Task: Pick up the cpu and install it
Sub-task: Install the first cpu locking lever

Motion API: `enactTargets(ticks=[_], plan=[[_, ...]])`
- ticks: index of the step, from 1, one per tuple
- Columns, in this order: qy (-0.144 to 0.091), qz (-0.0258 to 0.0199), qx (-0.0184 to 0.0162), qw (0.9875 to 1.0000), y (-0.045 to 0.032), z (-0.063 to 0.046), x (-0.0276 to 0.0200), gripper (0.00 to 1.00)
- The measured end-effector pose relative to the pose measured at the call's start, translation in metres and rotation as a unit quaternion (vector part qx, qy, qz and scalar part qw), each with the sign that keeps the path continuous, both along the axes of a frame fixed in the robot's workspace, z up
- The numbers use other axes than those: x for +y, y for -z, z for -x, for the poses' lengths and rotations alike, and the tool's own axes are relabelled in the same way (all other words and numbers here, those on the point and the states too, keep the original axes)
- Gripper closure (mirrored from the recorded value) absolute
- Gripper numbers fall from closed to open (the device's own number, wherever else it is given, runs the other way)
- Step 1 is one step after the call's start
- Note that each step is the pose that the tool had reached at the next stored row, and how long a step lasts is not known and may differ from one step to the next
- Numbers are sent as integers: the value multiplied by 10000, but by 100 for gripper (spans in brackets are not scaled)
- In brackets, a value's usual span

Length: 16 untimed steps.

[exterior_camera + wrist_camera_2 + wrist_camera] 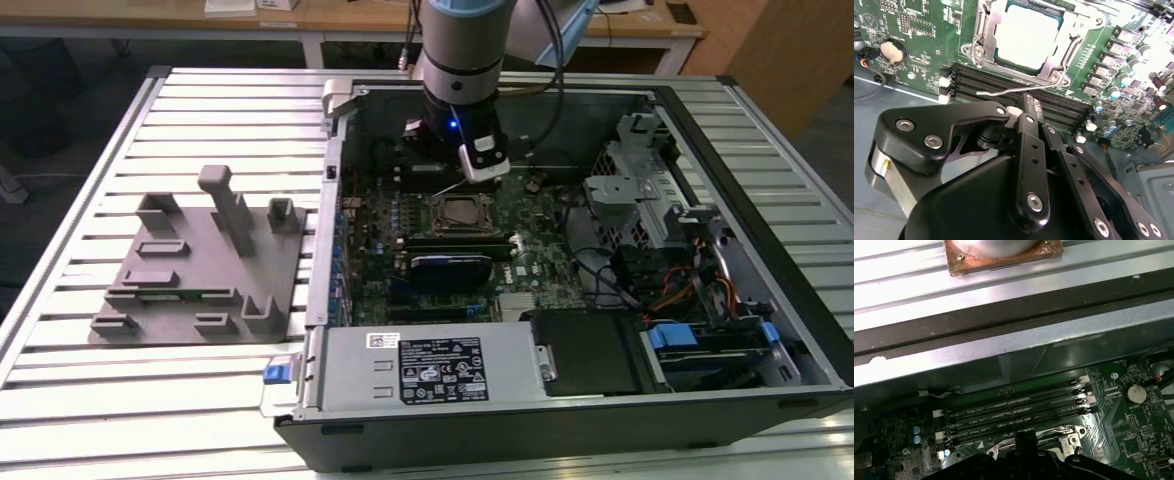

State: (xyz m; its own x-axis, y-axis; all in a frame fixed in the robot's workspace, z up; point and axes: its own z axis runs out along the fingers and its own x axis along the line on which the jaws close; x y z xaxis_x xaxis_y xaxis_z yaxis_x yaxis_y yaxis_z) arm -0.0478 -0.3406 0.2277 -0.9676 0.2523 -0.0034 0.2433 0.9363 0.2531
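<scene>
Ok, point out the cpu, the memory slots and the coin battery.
cpu (pixel 1026 37): second wrist view, metal top.
memory slots (pixel 979 79): second wrist view, slot body.
coin battery (pixel 890 50): second wrist view, round face.

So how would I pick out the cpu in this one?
Find the open computer case on the slatted table and the green motherboard inside it. Near the board's middle, in a metal socket frame, lies the cpu: a flat square with a shiny silver-grey top, unlike the long black memory slots alongside.
</scene>
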Motion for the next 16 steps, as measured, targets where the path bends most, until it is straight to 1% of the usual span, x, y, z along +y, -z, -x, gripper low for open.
enactTargets(ticks=[5,6,8,9,13,15,16], plan=[[0,-1,-2,10000,2,-1,1,89],[1,1,-13,10000,4,-1,1,89],[5,4,-41,10000,13,-1,1,89],[14,8,-63,10000,17,-1,1,89],[54,24,-166,9998,32,0,1,89],[61,23,-193,9998,43,-1,2,89],[63,24,-198,9998,48,-1,3,89]])
